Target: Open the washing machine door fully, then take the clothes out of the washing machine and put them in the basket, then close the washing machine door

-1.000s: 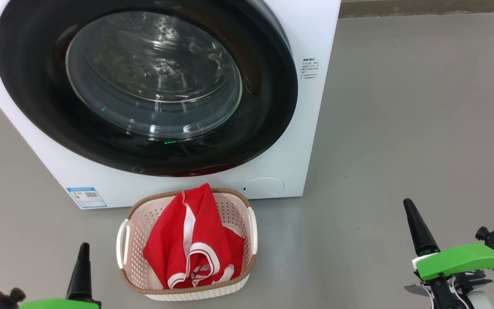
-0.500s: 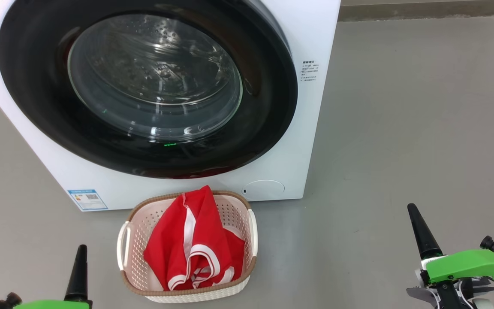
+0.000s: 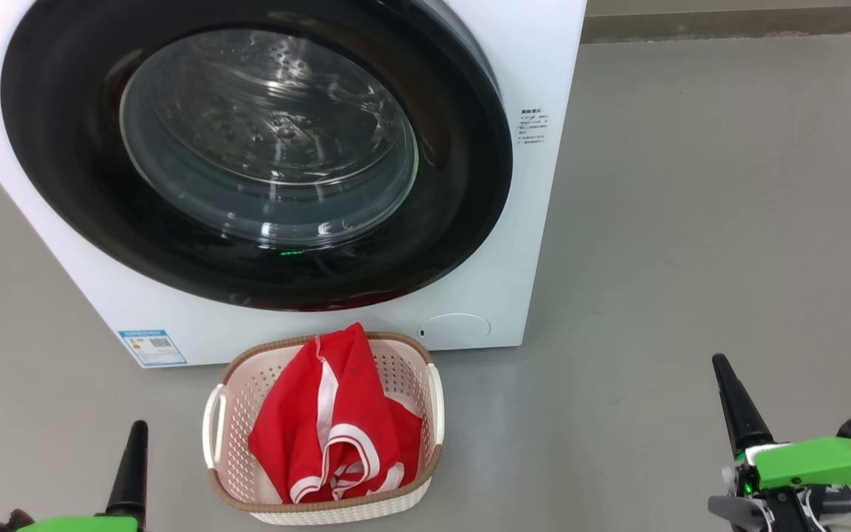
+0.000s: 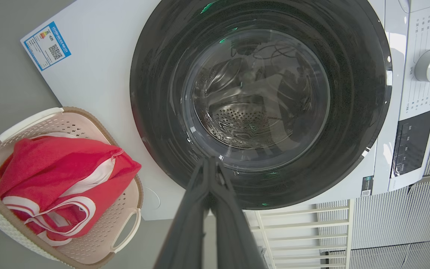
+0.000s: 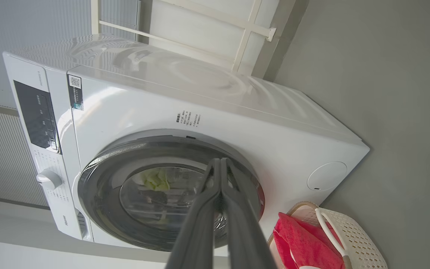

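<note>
We see grey floor [image 3: 691, 222] around the washer [image 3: 536, 59], door [image 3: 63, 148] closed; basket [image 3: 402, 373] of clothes [image 3: 329, 428] near it; left tool [image 3: 141, 426] and right tool [image 3: 719, 360] fully closed, empty.

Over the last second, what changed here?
Right gripper drew slightly back and rightward, shut and empty. The whole head view slid down a little: that is the camera. Left gripper, the closed washing machine door and the clothes in the basket stayed put.

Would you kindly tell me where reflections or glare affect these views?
Head view: streaky reflections on the washing machine door partly veil the inside. Left wrist view: clearer glass, the perforated drum shows through. Right wrist view: rippled glare across the top of the washing machine.
</note>
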Available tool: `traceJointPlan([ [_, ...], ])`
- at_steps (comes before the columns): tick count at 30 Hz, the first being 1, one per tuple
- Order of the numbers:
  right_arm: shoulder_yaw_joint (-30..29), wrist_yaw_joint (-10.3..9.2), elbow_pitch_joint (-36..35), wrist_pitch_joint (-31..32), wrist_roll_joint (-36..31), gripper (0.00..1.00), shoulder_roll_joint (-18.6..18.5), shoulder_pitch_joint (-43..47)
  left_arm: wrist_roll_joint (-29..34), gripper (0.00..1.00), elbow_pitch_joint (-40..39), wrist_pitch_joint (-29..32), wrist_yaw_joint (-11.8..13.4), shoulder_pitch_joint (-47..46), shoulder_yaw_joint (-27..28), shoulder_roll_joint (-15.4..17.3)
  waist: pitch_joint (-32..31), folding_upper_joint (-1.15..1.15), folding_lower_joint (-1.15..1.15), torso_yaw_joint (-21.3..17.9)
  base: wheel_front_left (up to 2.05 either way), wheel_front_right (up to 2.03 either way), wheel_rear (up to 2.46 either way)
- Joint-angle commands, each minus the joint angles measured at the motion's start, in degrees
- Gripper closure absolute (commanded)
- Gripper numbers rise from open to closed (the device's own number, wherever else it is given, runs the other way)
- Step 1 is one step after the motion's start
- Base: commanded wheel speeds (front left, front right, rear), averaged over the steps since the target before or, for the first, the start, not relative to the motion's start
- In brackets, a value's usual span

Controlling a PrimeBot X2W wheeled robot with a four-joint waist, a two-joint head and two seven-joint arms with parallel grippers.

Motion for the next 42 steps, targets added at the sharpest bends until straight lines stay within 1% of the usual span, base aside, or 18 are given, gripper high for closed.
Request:
traceJointPlan([
  [1, 0.7, -0.05, -1.8, 0.6, 1.4, 1.0, 0.1, -0.2, -1.4, 1.0, -1.0, 0.4, -0.7, -2.6, 1.9, 0.6, 0.0, 0.0, 0.0, 0.0, 0.0, 0.0, 0.0],
  [21, -2.1, -0.08, -2.7, 4.0, 12.2, 1.0, 1.7, 1.2, -12.2, 1.0, 0.1, 3.3, -1.1, -3.4, 4.0, 0.0, -0.8, 0.0, 0.0, 0.0, 0.0, 0.0, 0.0],
  [42, -2.2, -0.08, -2.7, 4.1, 12.3, 1.0, 1.8, 1.2, -12.3, 1.0, 0.1, 3.4, -1.1, -3.4, 4.0, 0.0, -0.8, 0.0, 0.0, 0.0, 0.0, 0.0, 0.0],
])
